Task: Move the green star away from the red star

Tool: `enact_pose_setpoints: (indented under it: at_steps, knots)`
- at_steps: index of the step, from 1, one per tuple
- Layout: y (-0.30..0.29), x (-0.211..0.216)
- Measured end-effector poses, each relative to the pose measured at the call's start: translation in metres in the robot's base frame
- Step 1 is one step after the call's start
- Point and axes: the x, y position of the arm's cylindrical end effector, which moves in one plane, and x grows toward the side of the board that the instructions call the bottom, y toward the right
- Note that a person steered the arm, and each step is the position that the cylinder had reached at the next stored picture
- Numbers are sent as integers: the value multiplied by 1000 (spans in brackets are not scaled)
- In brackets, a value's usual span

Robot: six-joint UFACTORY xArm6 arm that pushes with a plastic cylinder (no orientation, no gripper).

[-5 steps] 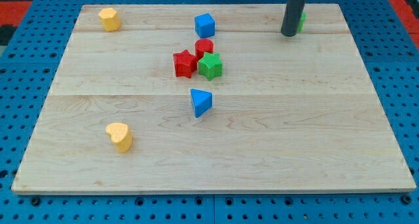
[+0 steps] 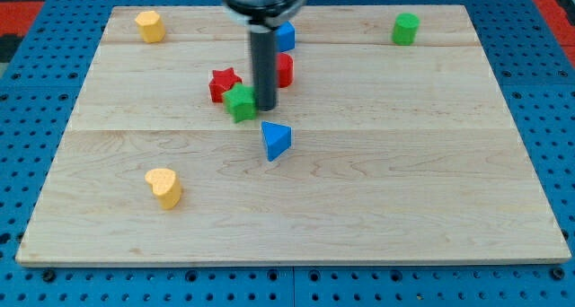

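my tip [image 2: 266, 106] touching green star [image 2: 240, 102], red star [image 2: 223, 83] adjacent

My tip [image 2: 266, 107] rests on the board; the dark rod rises straight to the view's top.

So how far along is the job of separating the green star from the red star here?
Barely begun. My tip sits against the green star's right side, so a push is in hand. The green star touches the red star, just below and right of it. Still left: sliding green clear of red.
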Motion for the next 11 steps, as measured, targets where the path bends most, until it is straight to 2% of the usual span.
enact_pose_setpoints:
  at_steps: [2, 3, 5, 11]
  knots:
    - [-106, 4]
    - [-140, -11]
    - [-116, -13]
    - [-98, -3]
